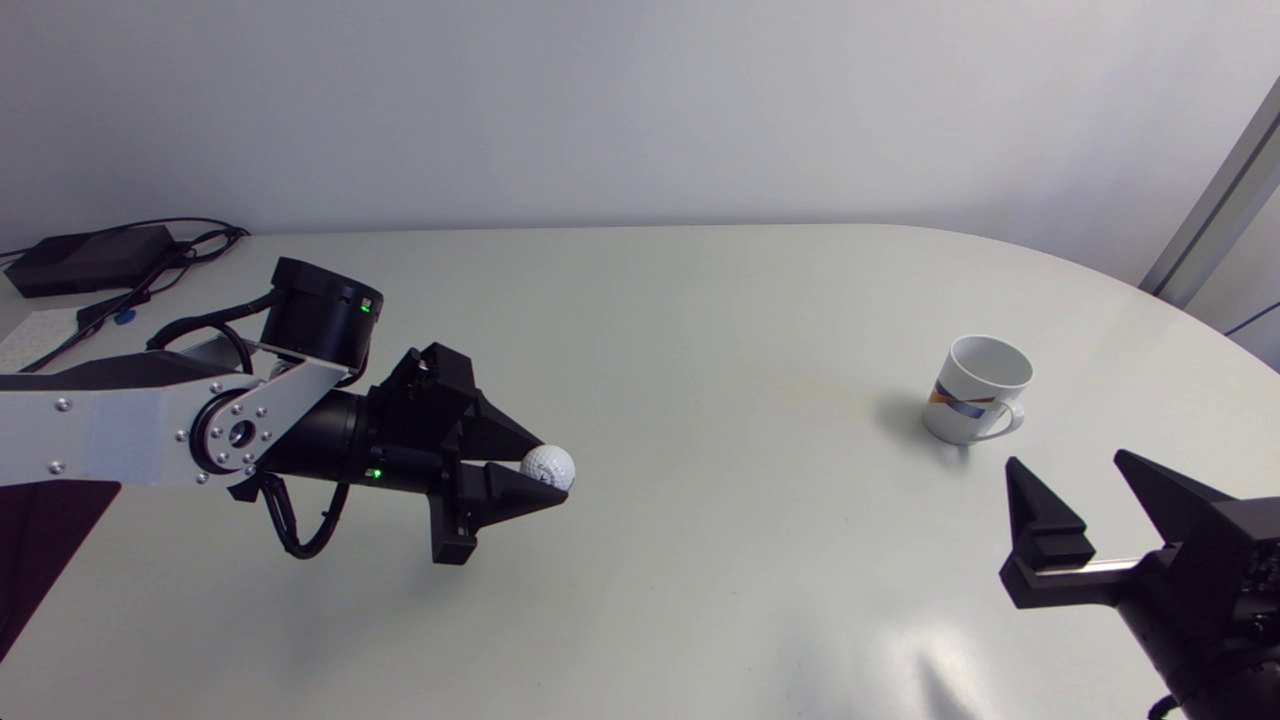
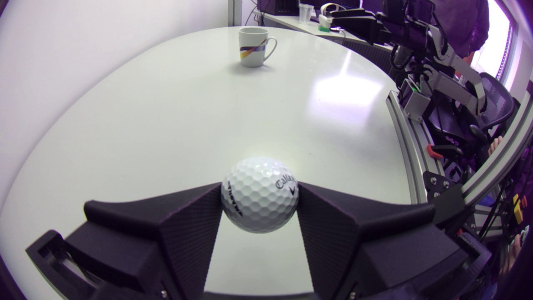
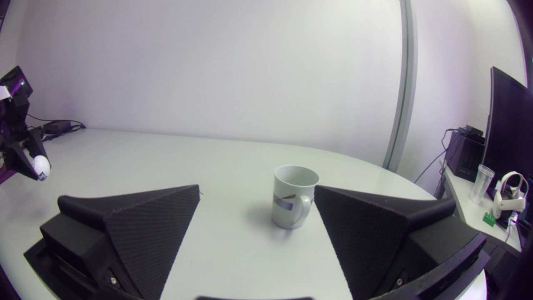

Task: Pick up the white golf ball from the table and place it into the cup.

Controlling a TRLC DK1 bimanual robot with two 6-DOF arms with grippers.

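The white golf ball (image 1: pixel 548 466) is pinched between the two black fingers of my left gripper (image 1: pixel 545 468), which is shut on it above the table's left half. In the left wrist view the dimpled golf ball (image 2: pixel 259 194) fills the gap at the fingertips of the left gripper (image 2: pixel 258 196), clear of the tabletop. A white cup (image 1: pixel 974 389) with a coloured stripe stands upright at the right; the cup (image 2: pixel 252 46) is far to the right of the ball. My right gripper (image 1: pixel 1070 468) hovers open just in front of the cup (image 3: pixel 294 196), empty.
A black box with cables (image 1: pixel 88 260) lies at the table's back left corner. The table's curved far edge (image 1: pixel 1100 262) runs behind the cup. Bare tabletop (image 1: pixel 740 440) stretches between the ball and the cup.
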